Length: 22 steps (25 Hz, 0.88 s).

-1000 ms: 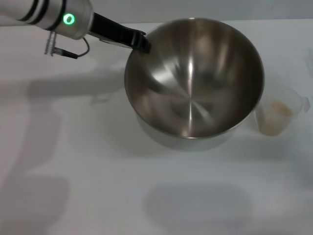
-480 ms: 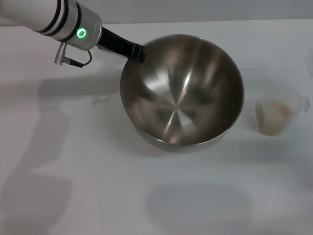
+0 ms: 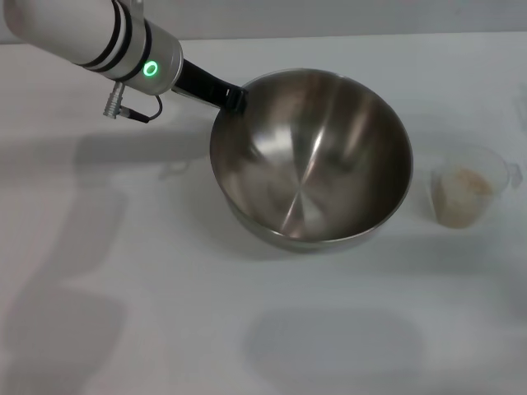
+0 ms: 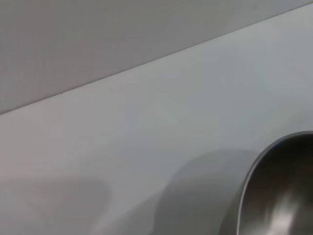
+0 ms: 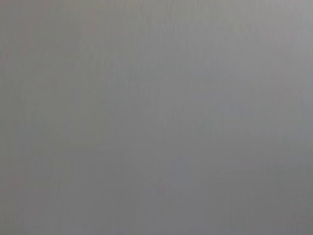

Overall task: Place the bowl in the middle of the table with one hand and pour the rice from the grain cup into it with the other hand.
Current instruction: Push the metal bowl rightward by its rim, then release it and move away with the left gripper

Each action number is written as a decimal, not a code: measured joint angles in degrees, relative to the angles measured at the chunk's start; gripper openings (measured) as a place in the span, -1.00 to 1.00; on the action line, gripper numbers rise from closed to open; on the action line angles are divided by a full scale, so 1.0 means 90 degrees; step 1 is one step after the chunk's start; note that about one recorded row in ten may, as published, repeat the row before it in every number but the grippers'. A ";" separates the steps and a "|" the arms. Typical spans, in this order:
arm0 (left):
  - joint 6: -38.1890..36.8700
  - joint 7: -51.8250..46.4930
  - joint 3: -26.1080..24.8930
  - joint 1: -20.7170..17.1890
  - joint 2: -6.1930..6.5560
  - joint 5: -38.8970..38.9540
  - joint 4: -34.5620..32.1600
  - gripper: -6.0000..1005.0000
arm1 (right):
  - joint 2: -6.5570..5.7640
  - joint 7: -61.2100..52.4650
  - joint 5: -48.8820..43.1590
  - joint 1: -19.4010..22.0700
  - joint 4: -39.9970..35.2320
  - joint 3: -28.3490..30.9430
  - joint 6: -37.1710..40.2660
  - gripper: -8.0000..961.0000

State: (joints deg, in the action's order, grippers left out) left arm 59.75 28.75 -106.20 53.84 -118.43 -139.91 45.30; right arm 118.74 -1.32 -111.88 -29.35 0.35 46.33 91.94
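Note:
The large steel bowl [image 3: 311,156] is near the middle of the white table [image 3: 165,313], slightly tilted, low over or on the surface. My left gripper [image 3: 235,99] comes in from the upper left and is shut on the bowl's far-left rim. The bowl's rim also shows in the left wrist view [image 4: 279,196]. The small clear grain cup [image 3: 465,196] stands upright on the table to the right of the bowl, apart from it, with pale rice [image 3: 468,183] inside. My right gripper is out of view; the right wrist view shows only plain grey.
The table's far edge [image 3: 346,36] meets a grey wall behind the bowl. The left arm's white forearm [image 3: 90,37] with a green light hangs over the table's far left.
The left gripper has carried the bowl down and to the left, away from the cup. The gap between bowl and cup has widened. The cup has not moved.

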 joint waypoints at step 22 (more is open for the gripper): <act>0.0115 0.0032 -0.0516 -0.0236 0.0032 0.0107 0.0501 -0.59 | -0.0012 0.0000 0.0000 -0.0001 -0.0008 -0.0015 -0.0036 0.43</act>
State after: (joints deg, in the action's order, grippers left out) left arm 60.79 29.04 -110.85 51.71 -118.14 -138.95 49.81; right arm 118.63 -1.32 -111.88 -29.36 0.28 46.20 91.62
